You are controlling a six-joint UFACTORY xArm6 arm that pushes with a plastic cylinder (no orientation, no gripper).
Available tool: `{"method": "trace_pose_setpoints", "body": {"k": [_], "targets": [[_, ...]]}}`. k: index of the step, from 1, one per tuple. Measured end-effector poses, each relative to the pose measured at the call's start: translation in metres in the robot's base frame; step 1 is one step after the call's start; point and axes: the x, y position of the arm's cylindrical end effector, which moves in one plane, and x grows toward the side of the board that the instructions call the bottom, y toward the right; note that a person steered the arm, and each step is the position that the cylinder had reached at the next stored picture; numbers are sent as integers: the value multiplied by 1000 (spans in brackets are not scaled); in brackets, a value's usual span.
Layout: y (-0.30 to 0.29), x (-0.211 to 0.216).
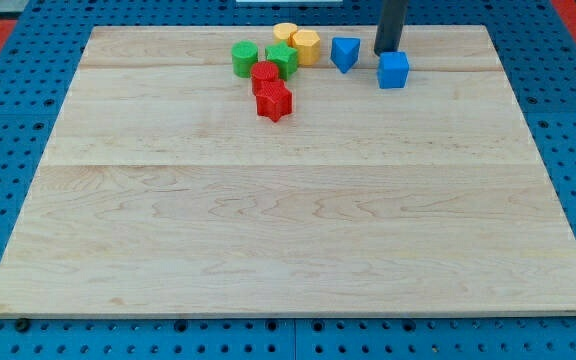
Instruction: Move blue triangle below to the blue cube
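The blue triangle (344, 52) looks like a small solid wedge, sitting near the tabletop (268, 220)'s top edge, just left of my tip (388, 52). The blue cube (393, 70) lies just below and right of my tip. I have no hand, only the rod. Wide bare wood stretches toward the view's bottom.

Rod (392, 20) cut off at top

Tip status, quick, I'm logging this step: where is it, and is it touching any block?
My tip: holds nothing; it sits between the blue triangle and the blue cube, just above the cube; contact cannot be told.
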Motion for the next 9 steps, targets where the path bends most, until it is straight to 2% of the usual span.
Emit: {"method": "trace_pose_setpoints", "body": {"k": [1, 2, 3, 5, 6, 8, 9], "targets": [[-6, -28], [-51, -23], [-71, 4], [-70, 48], [-60, 59], [-87, 96], [-59, 100]]}}
